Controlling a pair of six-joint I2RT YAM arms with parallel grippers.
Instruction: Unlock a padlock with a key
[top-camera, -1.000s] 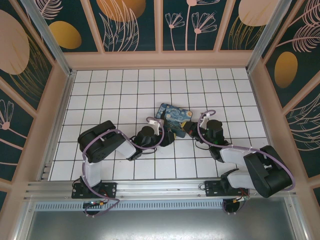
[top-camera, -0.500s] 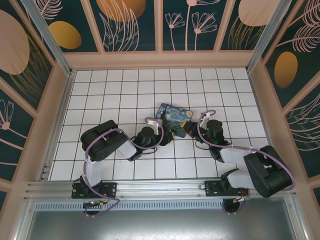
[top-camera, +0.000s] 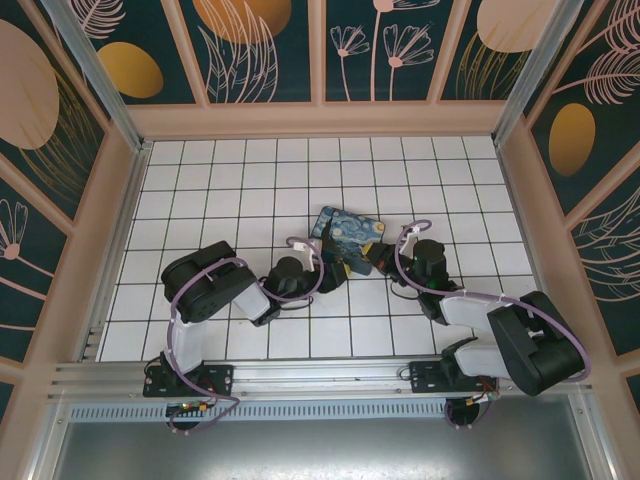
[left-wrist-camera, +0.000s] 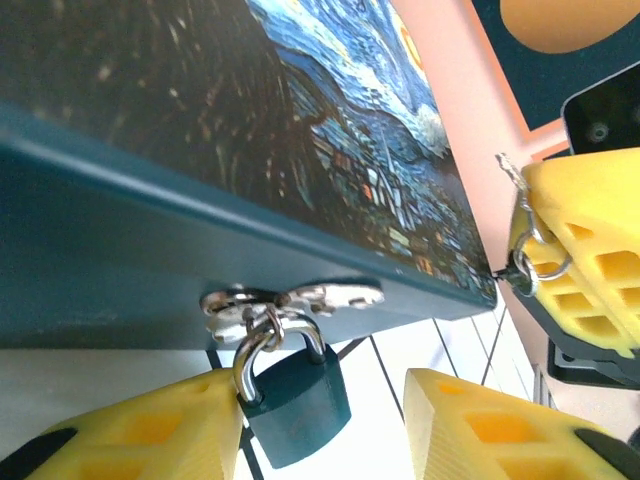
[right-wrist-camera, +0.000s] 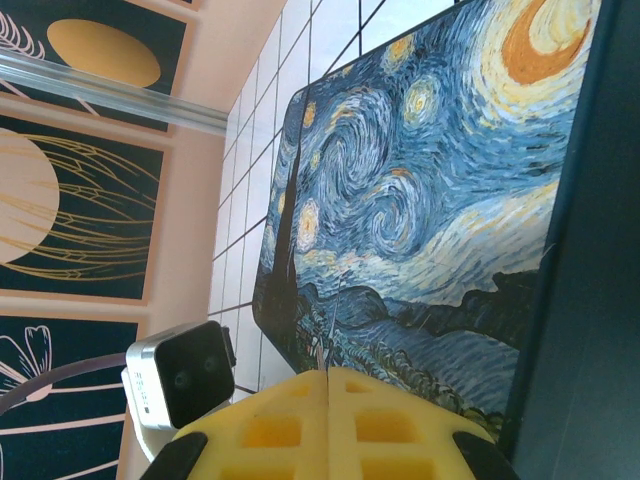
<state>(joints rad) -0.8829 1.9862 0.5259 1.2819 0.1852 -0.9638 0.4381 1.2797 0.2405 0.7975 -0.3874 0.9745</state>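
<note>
Top view: painted box (top-camera: 349, 231) sits near mid of white tiled floor (top-camera: 240, 180), turned at an angle. L gripper (top-camera: 324, 264) is at its near-left edge, R gripper (top-camera: 377, 258) at its near-right corner. Both arms low, reaching in from the near side.

L wrist view: padlock (left-wrist-camera: 298, 408) has a dark teal body and silver shackle. It hangs from the metal hasp (left-wrist-camera: 292, 298) on the box front (left-wrist-camera: 150, 240), below the lid edge. L gripper (left-wrist-camera: 320, 398) has jaws apart w/ the padlock between the yellow fingers (left-wrist-camera: 140, 435). Lock body is up against the view-left finger, w/ a clear gap to the other finger, so not clamped.

R gripper (left-wrist-camera: 522, 272) is at the box corner, same view. A small silvery key w/ wire ring (left-wrist-camera: 527, 250) is pinched at its tips. Key is well apart from the padlock.

R wrist view: R gripper (right-wrist-camera: 328, 385) fingers are pressed flat together, no gap. Box lid (right-wrist-camera: 420, 200) lies just beyond.
</note>
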